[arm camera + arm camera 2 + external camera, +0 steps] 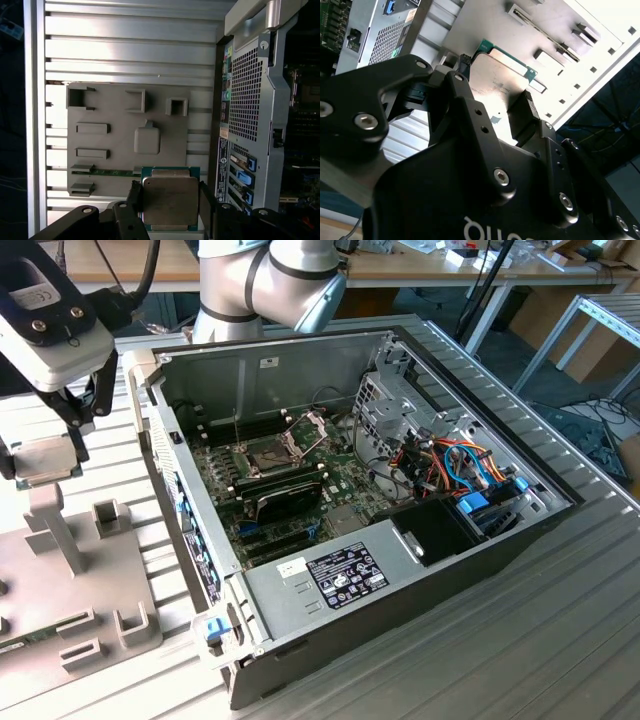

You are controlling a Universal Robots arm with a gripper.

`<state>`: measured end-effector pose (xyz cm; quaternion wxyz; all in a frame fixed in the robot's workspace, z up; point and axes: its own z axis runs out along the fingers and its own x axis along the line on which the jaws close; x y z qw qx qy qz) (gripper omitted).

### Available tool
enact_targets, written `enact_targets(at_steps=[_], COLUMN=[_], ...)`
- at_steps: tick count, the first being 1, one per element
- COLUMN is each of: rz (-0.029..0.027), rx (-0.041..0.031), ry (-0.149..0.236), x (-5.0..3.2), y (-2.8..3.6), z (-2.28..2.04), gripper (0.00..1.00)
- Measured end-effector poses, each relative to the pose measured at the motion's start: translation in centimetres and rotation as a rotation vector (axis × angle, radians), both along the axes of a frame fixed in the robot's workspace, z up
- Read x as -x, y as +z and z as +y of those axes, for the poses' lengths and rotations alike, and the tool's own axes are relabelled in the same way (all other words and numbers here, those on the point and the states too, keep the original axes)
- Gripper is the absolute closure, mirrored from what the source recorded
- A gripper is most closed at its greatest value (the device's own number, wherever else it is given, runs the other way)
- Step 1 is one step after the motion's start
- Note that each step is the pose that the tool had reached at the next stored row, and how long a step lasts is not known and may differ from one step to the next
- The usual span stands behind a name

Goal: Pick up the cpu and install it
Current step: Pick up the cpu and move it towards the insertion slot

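My gripper hangs at the exterior view's left, above the grey fixture plate, shut on the cpu. In both wrist views the cpu is a small square chip with a dull silver top and green edge, clamped between two black fingers. The second wrist view has the cpu tilted against the plate behind it. Inside the open computer case lies the green motherboard. Its socket is uncovered, with the hinged metal frame raised.
The fixture plate carries raised posts, square pockets and slots; a long green-edged module sits in one slot. The case's perforated rear wall stands close beside the plate. A drive cage and coloured cables fill the case's far side.
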<state>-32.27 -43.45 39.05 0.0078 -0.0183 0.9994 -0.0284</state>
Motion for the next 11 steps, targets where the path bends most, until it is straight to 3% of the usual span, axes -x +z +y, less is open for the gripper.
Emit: enact_targets(at_steps=[11], rz=[0.0000], rx=[0.0000], ry=[0.000], x=[-0.42], y=[0.00], z=[0.00], gripper=[0.45])
